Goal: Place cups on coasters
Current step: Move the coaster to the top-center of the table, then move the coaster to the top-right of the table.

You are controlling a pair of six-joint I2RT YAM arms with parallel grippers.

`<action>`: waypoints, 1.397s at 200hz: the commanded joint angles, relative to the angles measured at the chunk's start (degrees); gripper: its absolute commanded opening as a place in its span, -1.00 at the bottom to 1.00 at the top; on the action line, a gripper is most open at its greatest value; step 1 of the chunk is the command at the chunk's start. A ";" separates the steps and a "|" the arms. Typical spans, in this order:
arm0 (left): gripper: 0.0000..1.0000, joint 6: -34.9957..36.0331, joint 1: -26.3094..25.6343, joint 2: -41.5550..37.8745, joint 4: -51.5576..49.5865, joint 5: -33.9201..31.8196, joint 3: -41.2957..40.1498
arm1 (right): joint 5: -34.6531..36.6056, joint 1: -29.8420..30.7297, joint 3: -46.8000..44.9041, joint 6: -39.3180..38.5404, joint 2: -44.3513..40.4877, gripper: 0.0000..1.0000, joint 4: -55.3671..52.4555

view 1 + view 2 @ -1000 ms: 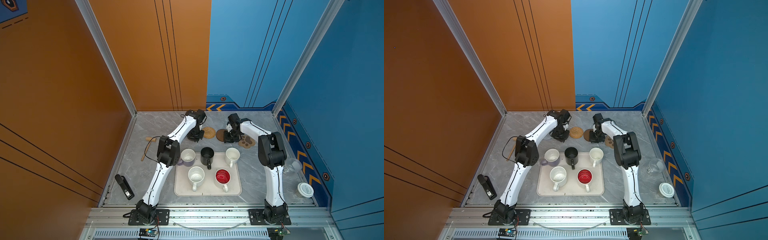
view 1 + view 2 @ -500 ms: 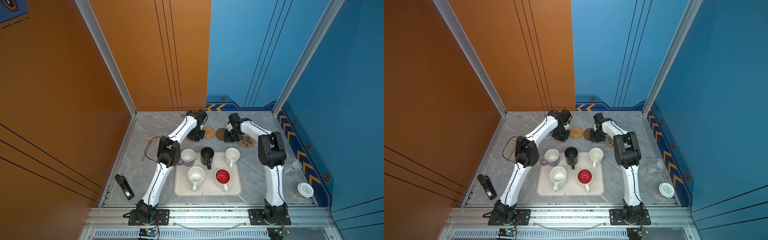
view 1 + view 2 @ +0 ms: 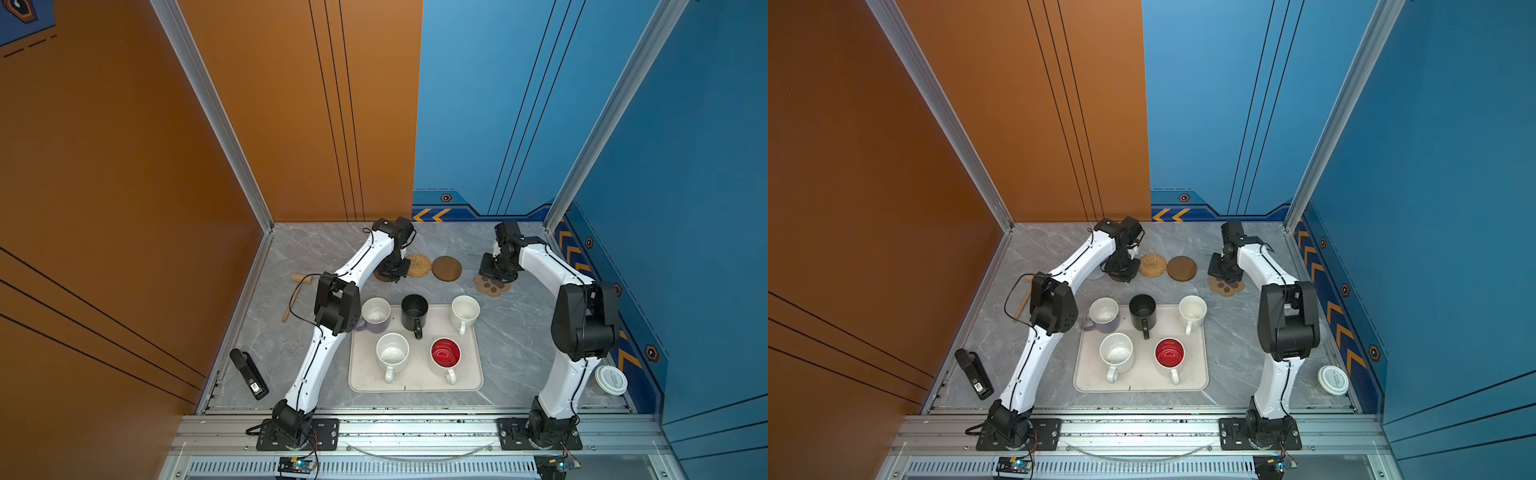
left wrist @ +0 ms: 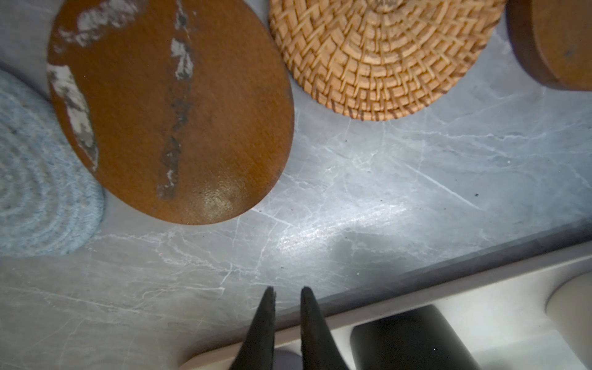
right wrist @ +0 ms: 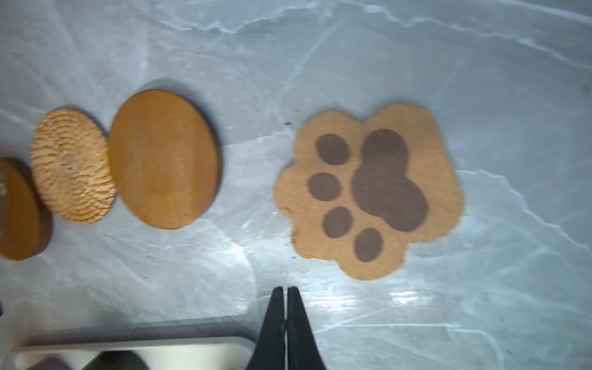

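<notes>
In both top views a grey marbled table (image 3: 519,332) sits in a booth with orange walls (image 3: 124,166) on the left and at the back, and blue ones on the right. A cream tray (image 3: 415,384) lies near the front. On it stand the black mug (image 3: 414,311), cream mug (image 3: 465,309), speckled mug (image 3: 392,353) and red-lined mug (image 3: 445,353), all upright. The lavender mug (image 3: 376,316) is at the tray's far left corner; whether it stands on the tray I cannot tell. Behind the tray the coasters lie in a row: woven coaster (image 3: 1096,274), glossy coaster (image 3: 380,275), rattan coaster (image 3: 419,264), brown coaster (image 3: 446,268) and, set apart, the paw coaster (image 3: 492,286). The left gripper (image 3: 392,272) is over the glossy coaster and the right gripper (image 3: 496,270) over the paw coaster. A stick (image 3: 296,297) and a black device (image 3: 248,374) lie at the left, a jar (image 3: 610,380) at the right; the device's label and the lid's print are too small to read

In the left wrist view the fingers (image 4: 266,320) stand nearly closed with a slim gap, holding nothing. The glossy coaster shows white and dark streaks, and its edge overlaps the pale woven coaster

In the right wrist view the fingers (image 5: 301,320) are pressed together, empty. The paw coaster is tan with dark pads, flat on the marble, apart from the brown coaster
</notes>
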 commanded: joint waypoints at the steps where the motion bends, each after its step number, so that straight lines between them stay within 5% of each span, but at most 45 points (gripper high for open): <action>1: -0.64 -0.67 -0.57 -2.04 -0.02 -0.46 1.60 | 4.09 -1.57 -3.07 2.34 -2.50 -1.00 -0.54; 104: -0.64 -0.91 -0.62 -1.94 -0.11 -0.52 1.99 | 8.76 -6.23 -6.97 2.99 -1.21 -1.00 -0.69; 279: -0.64 -1.37 -0.83 -2.39 -0.15 -1.37 0.87 | 5.60 -6.58 -0.86 1.67 8.00 -1.00 1.35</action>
